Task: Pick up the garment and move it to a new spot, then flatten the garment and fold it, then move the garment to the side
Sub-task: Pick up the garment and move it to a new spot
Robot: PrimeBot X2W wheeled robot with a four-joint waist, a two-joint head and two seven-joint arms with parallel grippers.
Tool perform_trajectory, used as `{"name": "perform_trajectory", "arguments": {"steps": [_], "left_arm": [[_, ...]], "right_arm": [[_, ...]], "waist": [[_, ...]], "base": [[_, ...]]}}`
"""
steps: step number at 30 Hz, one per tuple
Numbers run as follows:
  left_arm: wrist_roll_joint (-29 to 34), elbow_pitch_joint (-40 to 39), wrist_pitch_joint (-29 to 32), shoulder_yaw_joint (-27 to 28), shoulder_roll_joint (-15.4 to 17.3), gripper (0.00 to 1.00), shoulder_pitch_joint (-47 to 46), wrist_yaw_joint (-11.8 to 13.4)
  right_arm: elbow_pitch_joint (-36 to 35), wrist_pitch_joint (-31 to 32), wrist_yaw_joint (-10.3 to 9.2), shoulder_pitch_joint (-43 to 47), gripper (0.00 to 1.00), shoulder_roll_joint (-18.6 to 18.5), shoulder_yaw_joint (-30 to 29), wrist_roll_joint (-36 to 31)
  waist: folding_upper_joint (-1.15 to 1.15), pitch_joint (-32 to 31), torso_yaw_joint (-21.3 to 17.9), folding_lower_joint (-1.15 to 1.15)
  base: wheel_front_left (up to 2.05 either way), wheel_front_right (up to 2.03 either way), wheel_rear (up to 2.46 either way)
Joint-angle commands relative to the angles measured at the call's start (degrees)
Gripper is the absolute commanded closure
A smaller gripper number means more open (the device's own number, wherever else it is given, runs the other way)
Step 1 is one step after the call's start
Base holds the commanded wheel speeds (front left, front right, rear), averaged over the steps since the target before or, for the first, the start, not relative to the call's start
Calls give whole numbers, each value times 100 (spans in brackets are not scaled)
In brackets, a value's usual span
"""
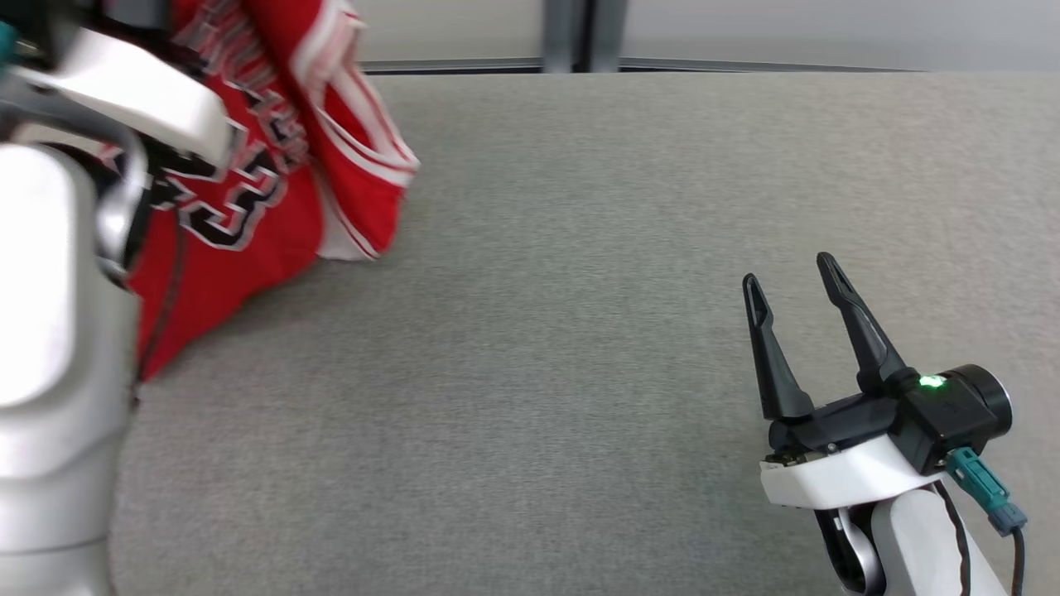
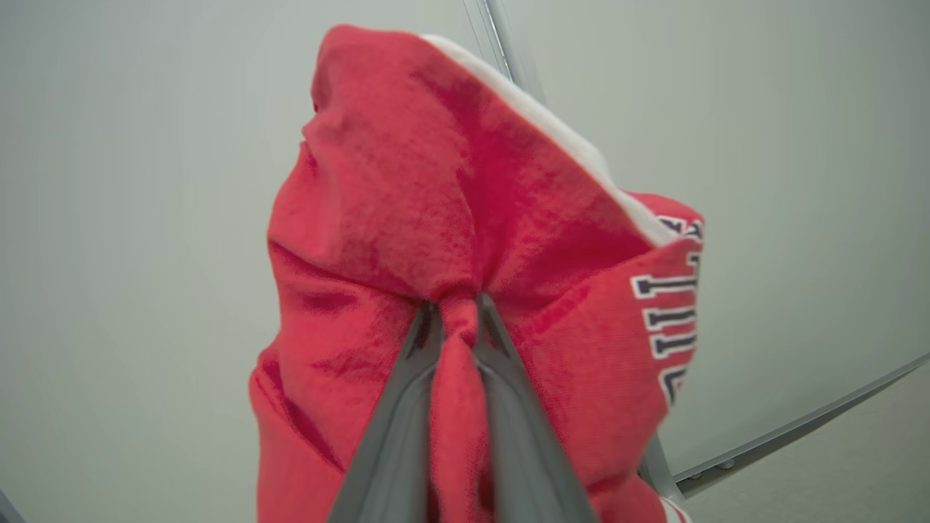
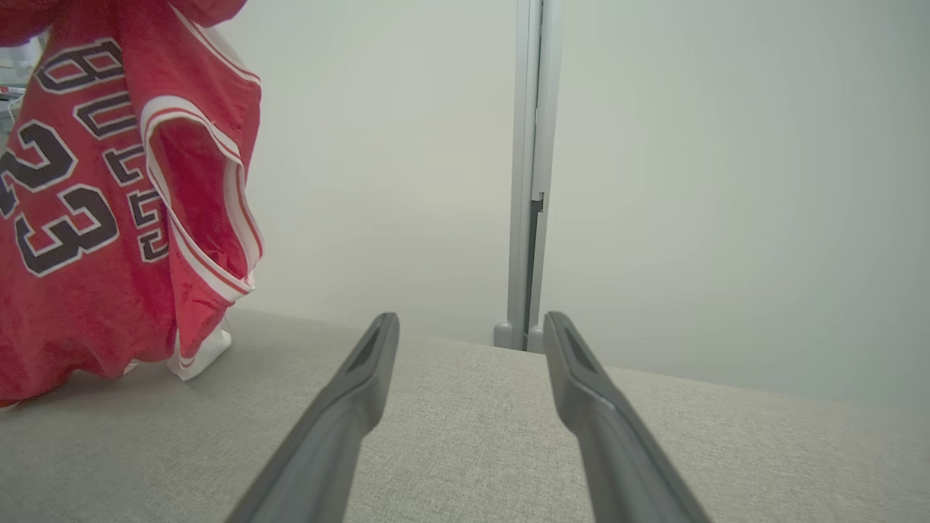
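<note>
Garment: a red jersey (image 1: 248, 207) with white trim and dark lettering hangs at the left side of the table. Its lowest folds touch the surface in the right wrist view (image 3: 87, 218).
Left gripper: the left gripper (image 2: 458, 305) is clenched on a bunched fold of the red cloth (image 2: 436, 218), which rises above the fingertips and drapes down both sides of the fingers.
Right gripper: the right gripper (image 1: 787, 270) is released and holds nothing. Its two dark fingers are spread above the table at the near right, well apart from the jersey, and the gap between them is bare in its own wrist view (image 3: 471, 319).
Left forearm: the pale forearm (image 1: 50, 331) covers the near-left corner of the head view and hides the jersey's left part. A dark cable (image 1: 170, 273) runs down in front of the cloth.
Table: a grey woven surface (image 1: 580, 290) with nothing lying between the jersey and the right gripper.
Far edge: a thin metal rail (image 1: 745, 64) runs just behind the table's back edge.
Post: an upright grey post (image 3: 528, 181) stands behind the far edge, near the middle.
Wall: a pale, plain wall (image 3: 726, 181) stands behind the rail and post.
Open room: the middle and right of the table lie bare as far as the back edge, and the jersey's white-trimmed armhole (image 1: 364, 157) is its nearest part to that bare stretch.
</note>
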Motion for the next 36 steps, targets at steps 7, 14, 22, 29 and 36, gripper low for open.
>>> {"name": "perform_trajectory", "arguments": {"steps": [7, 14, 22, 29, 36], "left_arm": [[-169, -23, -136, -922, -833, 100, 705, -85], [-492, 909, -693, -2058, -1398, 100, 1156, -153], [-1126, 1874, -1169, -3575, -1490, 100, 1289, -168], [-1743, 1822, -1322, -3998, -1490, 0, 1488, 111], [-1400, 905, -1315, -3093, -1394, 0, 2308, 932]], "right_arm": [[-28, -2, -14, -51, 0, 64, -147, 37], [-23, -2, -14, -20, 0, 80, -187, 60], [41, -2, -14, 0, 0, 95, -141, 79], [90, -2, -14, 156, 0, 99, -143, 59], [89, -2, -14, 464, 0, 59, -245, 34]], "waist": [[0, 184, -691, 0], [0, 285, -851, 0], [0, 176, -910, 0], [0, -154, -847, 0], [0, -523, -602, 0]], "base": [[0, 0, 0], [0, 0, 0], [0, 0, 0], [0, 0, 0], [0, 0, 0]]}}
